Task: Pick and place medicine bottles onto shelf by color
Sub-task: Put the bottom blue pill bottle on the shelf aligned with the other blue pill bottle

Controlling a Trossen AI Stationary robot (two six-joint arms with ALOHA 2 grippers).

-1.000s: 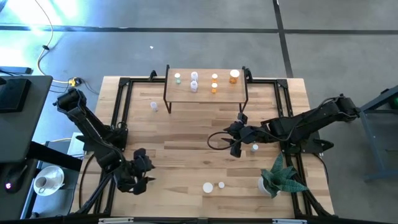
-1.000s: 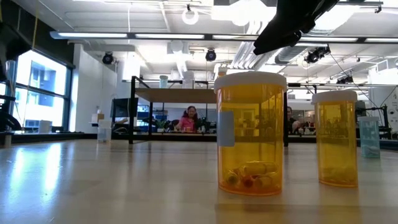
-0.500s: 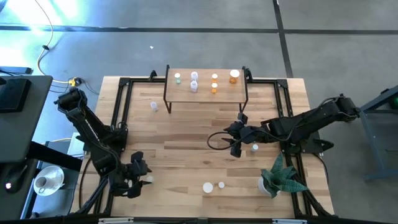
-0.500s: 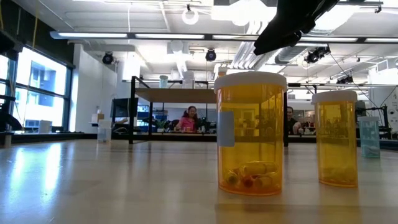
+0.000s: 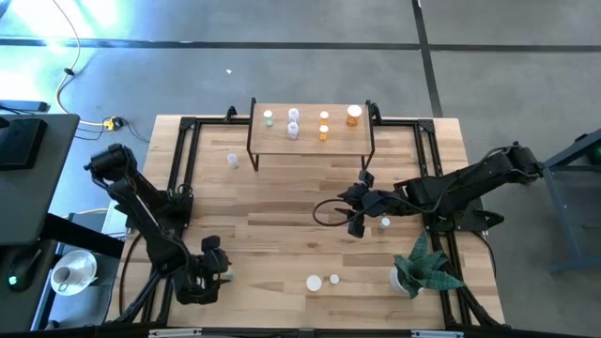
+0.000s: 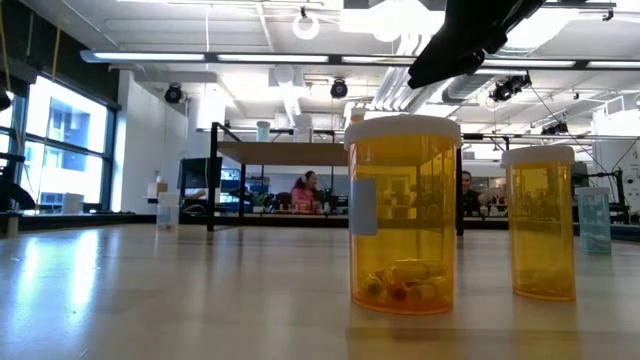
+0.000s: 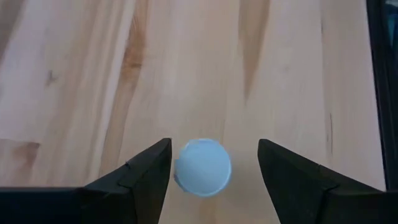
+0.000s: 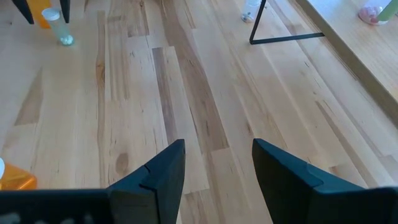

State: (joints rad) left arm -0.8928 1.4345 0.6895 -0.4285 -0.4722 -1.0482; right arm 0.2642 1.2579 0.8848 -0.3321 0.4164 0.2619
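My left gripper point(image 5: 212, 273) is at the table's near left, pointing down and open. Its fingers stand on either side of a small white-capped bottle point(image 7: 203, 168) that stands upright on the table; a gap shows on each side. My right gripper point(image 5: 356, 216) hangs open and empty over the table's middle point(image 8: 219, 147), next to a pale bottle point(image 5: 385, 222). The shelf point(image 5: 310, 141) stands at the far middle and carries several bottles: pale green point(image 5: 269, 117), whitish point(image 5: 293, 129) and orange point(image 5: 324, 133). Two orange bottles point(image 6: 403, 215) point(image 6: 541, 222) stand near the front edge.
A pale bottle point(image 5: 232, 160) stands on the table left of the shelf. A potted plant point(image 5: 424, 267) stands at the near right. Black frame rails point(image 5: 178, 169) run along both table sides. A white cup point(image 5: 66, 274) sits off the table's left.
My left gripper has moved toward the table's near edge and now stands over the white-capped bottle, which has stayed in place.
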